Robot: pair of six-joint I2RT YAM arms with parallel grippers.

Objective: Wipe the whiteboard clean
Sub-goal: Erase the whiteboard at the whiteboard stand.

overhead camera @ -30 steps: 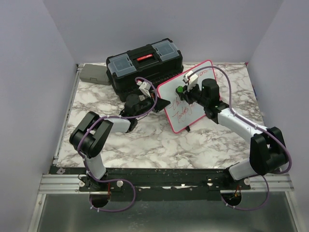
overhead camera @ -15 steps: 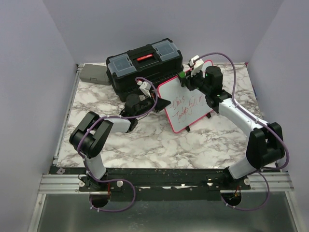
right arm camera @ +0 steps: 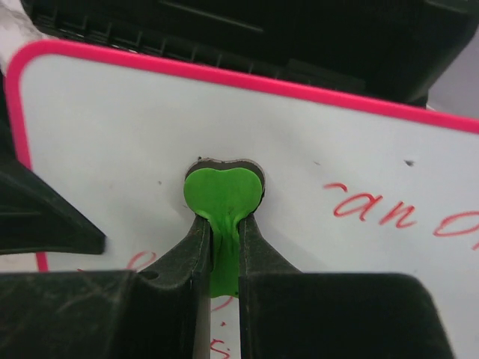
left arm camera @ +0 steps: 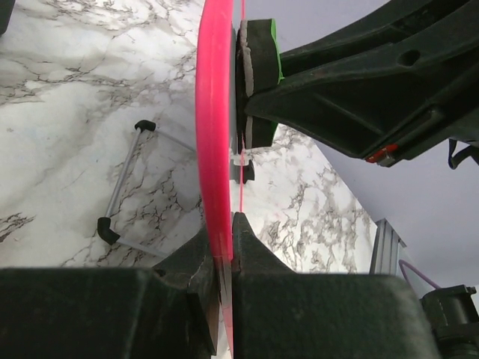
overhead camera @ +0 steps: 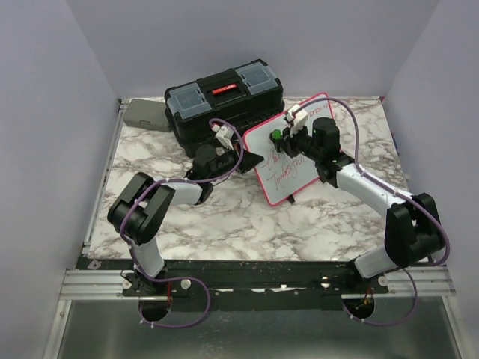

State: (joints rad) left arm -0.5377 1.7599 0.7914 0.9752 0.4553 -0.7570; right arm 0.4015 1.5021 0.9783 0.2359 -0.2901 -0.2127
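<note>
The whiteboard [overhead camera: 293, 166], white with a pink-red frame, stands tilted at mid-table with red handwriting on it. My left gripper [overhead camera: 249, 160] is shut on its left frame edge [left arm camera: 215, 134], the jaws pinching the pink rim. My right gripper [overhead camera: 288, 137] is shut on a small green heart-shaped eraser [right arm camera: 223, 196], whose dark felt side presses on the upper left of the board face [right arm camera: 112, 127]. Red writing [right arm camera: 370, 211] shows to the right of the eraser and below it. The eraser also shows in the top view [overhead camera: 277, 135] and the left wrist view [left arm camera: 254, 82].
A black toolbox [overhead camera: 223, 101] with grey lids stands just behind the board. A small grey case [overhead camera: 147, 114] lies at the back left. The board's wire stand with black feet [left arm camera: 123, 187] rests on the marble tabletop [overhead camera: 224, 217]. Purple walls close in the sides.
My right gripper lifted the eraser up to the board's top edge half a second ago, and has now come back down onto the upper left of the board face. The left arm has not moved.
</note>
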